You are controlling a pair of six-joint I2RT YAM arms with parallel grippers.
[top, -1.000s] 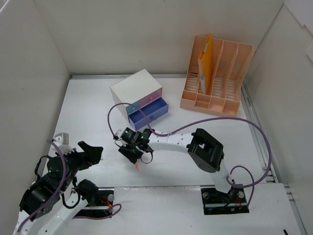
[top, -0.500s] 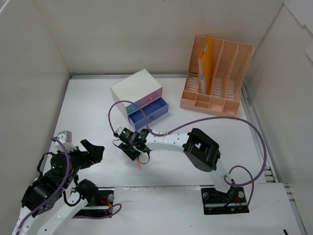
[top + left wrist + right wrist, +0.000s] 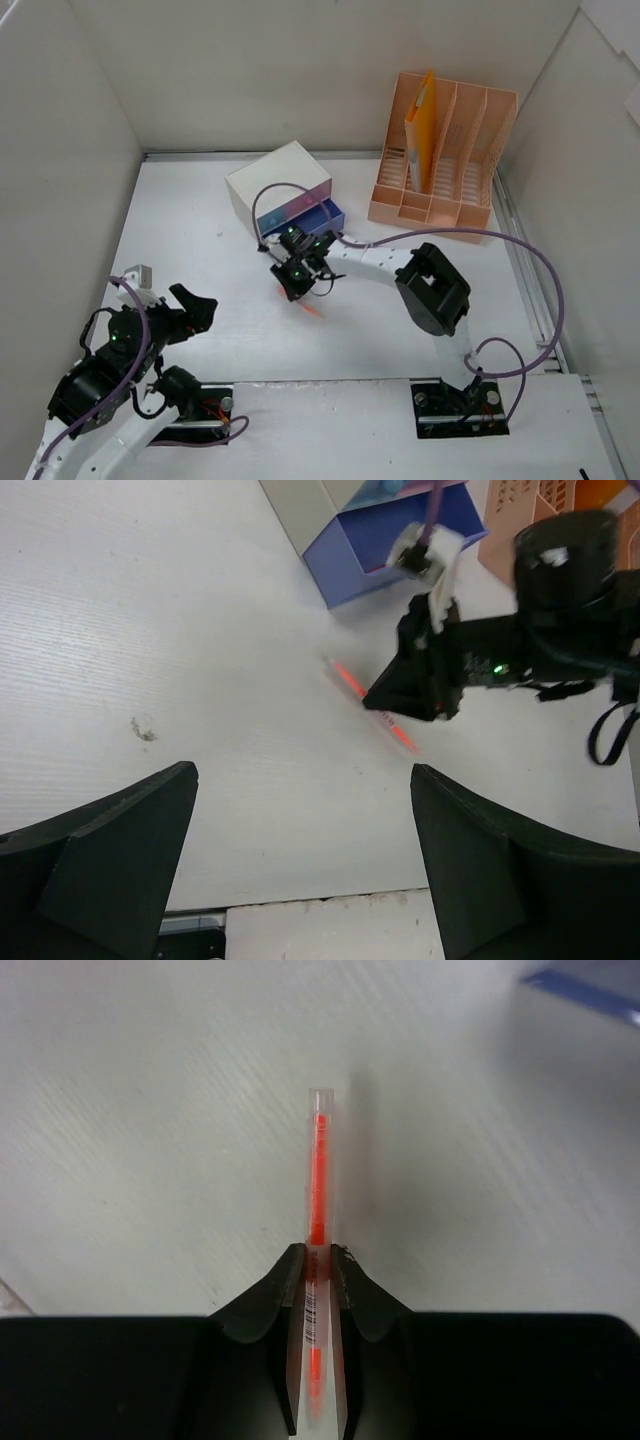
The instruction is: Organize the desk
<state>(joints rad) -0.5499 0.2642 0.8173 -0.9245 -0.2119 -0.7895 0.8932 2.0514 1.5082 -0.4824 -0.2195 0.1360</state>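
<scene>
A thin clear pen with a red-orange core (image 3: pixel 317 1160) is clamped between my right gripper's (image 3: pixel 318 1255) shut fingers and sticks straight out past the tips. It casts a shadow on the white desk (image 3: pixel 200 210), so it hangs a little above it. From above, the right gripper (image 3: pixel 300 285) sits just in front of the open blue drawer (image 3: pixel 300 225), with the pen (image 3: pixel 313 308) pointing toward the near side. My left gripper (image 3: pixel 303 780) stands wide open and empty near the desk's front left, and in its view the pen (image 3: pixel 348 677) appears ahead of it.
A small white drawer box (image 3: pixel 280 185) with pink and blue drawers stands at the back centre. A peach file rack (image 3: pixel 440 160) holding a yellow folder (image 3: pixel 420 130) is at the back right. White panels wall in the desk. A purple cable loops off the right arm.
The right gripper closed on the pen and carried it away from the near side, toward the open blue drawer. The left arm shifted only slightly and stayed open.
</scene>
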